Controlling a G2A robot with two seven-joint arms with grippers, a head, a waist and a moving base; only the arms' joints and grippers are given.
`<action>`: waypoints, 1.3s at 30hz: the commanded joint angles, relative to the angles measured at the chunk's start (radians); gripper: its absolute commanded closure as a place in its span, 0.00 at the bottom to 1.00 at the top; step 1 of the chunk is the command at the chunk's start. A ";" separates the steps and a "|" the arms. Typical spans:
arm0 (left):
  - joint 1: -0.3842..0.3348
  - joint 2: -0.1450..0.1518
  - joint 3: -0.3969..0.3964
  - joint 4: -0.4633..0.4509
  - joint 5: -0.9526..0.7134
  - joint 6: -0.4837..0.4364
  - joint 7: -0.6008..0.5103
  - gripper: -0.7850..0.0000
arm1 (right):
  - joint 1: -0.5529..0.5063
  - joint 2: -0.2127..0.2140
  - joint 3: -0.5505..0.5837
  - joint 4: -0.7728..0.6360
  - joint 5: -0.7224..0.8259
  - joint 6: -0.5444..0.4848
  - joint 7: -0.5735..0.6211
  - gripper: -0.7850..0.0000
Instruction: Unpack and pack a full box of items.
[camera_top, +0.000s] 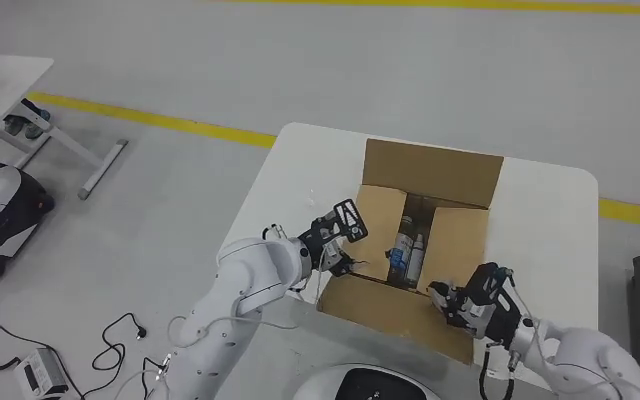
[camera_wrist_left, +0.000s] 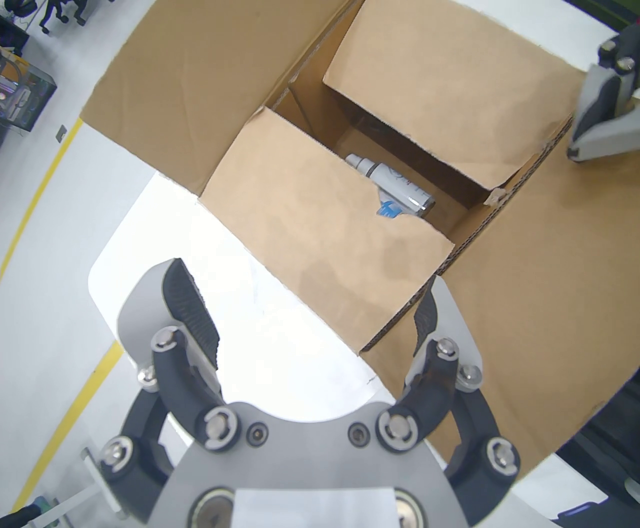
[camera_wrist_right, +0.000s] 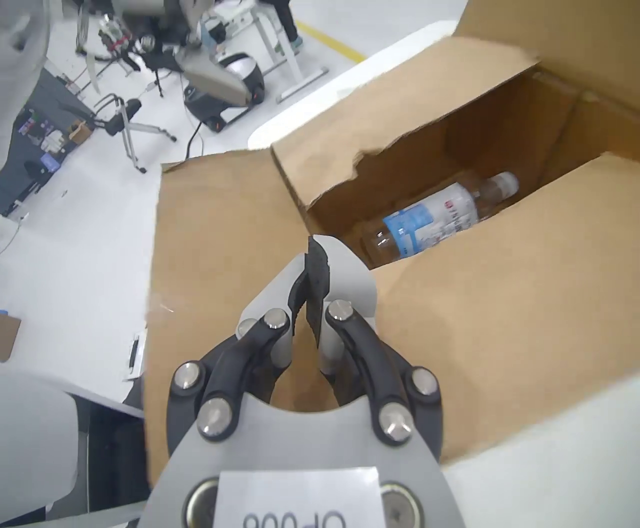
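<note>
An open cardboard box (camera_top: 430, 235) stands on the white table (camera_top: 290, 180) with its flaps spread. Bottles (camera_top: 408, 255) lie inside: a white one (camera_wrist_left: 390, 182) in the left wrist view, a clear one with a blue and white label (camera_wrist_right: 435, 215) in the right wrist view. My left gripper (camera_wrist_left: 305, 305) is open, its fingers (camera_wrist_left: 190, 300) astride the corner of a side flap (camera_wrist_left: 320, 240). It also shows at the box's left side (camera_top: 345, 235). My right gripper (camera_wrist_right: 315, 270) is shut over the near flap (camera_wrist_right: 225, 240), at that flap's right end (camera_top: 450, 298), with nothing seen between its pads.
A yellow line (camera_top: 150, 118) runs across the floor behind the table. A second table's leg (camera_top: 100, 165) and floor cables (camera_top: 120, 330) lie off to the left. The far flap (camera_top: 432, 170) stands raised behind the opening.
</note>
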 joint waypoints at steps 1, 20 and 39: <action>-0.002 0.000 0.019 -0.003 -0.002 0.010 0.007 0.00 | -0.028 0.005 0.053 -0.039 -0.034 0.046 -0.046 1.00; -0.258 -0.056 0.377 0.191 -0.010 0.441 -0.211 0.00 | -0.289 0.013 0.331 -0.154 -0.114 0.393 -0.251 1.00; -0.252 -0.058 0.401 0.216 -0.003 0.437 -0.196 0.00 | -0.223 -0.016 0.228 -0.044 -0.117 0.436 -0.291 1.00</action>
